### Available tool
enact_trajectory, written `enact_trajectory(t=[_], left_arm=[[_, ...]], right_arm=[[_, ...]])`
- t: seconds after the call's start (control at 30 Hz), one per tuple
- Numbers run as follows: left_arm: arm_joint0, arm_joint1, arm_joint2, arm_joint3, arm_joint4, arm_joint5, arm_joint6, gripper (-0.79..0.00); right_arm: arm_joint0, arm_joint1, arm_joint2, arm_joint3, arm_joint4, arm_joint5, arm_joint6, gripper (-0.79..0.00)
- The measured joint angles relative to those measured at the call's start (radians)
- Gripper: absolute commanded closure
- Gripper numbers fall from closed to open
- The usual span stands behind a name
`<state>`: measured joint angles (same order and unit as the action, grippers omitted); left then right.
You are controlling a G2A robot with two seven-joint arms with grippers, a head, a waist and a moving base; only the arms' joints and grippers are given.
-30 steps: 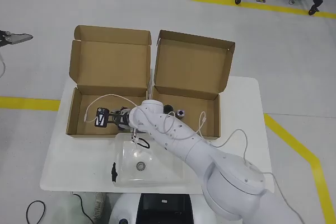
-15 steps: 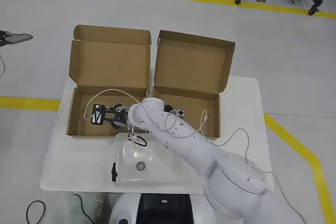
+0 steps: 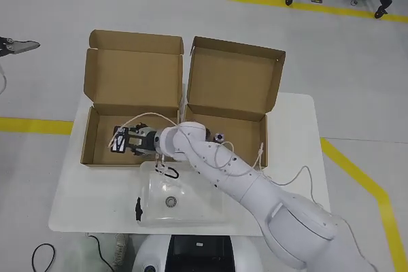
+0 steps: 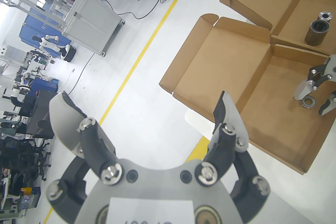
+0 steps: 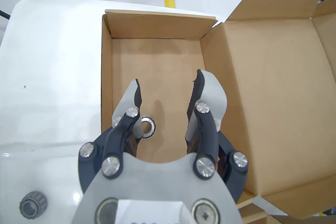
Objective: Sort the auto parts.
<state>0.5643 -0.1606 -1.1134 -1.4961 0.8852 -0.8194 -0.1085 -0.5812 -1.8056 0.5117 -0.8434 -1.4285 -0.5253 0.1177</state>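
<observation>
Right gripper (image 5: 168, 80), jaws apart and empty, hangs above the brown cardboard box (image 3: 98, 136) at centre-left of the top view. 1 small silver bearing ring (image 5: 148, 126) lies flat on the box floor, bore upward, just beside 1 finger.

A finger (image 5: 128, 101) of the right claw (image 5: 168, 78) hides one side of the little ring (image 5: 153, 128). From the top, the arm (image 3: 217, 163) covers part of the left box (image 3: 98, 136), and we cannot tell what the small part (image 3: 219, 137) in the right box (image 3: 234, 78) is. In the left wrist view the edge cuts off the right claw.
</observation>
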Motion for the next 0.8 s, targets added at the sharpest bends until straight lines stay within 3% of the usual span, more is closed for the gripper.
enact_trajectory(t=[0.27,0.37,0.57,0.8], left_arm=[[0.000,0.000,0.000,0.000,0.000,0.000,0.000,-0.785],[0.000,0.000,0.000,0.000,0.000,0.000,0.000,-0.785],[0.000,0.000,0.000,0.000,0.000,0.000,0.000,-0.785],[0.000,0.000,0.000,0.000,0.000,0.000,0.000,-0.785]], right_arm=[[-0.303,0.167,0.224,-0.497,-0.118,-0.092,0.212,-0.366],[-0.423,0.209,0.300,-0.658,-0.138,-0.152,0.259,-0.372],[-0.585,0.258,0.379,-0.830,-0.173,-0.242,0.285,-0.376],[-0.699,0.292,0.401,-0.902,-0.232,-0.265,0.241,-0.376]])
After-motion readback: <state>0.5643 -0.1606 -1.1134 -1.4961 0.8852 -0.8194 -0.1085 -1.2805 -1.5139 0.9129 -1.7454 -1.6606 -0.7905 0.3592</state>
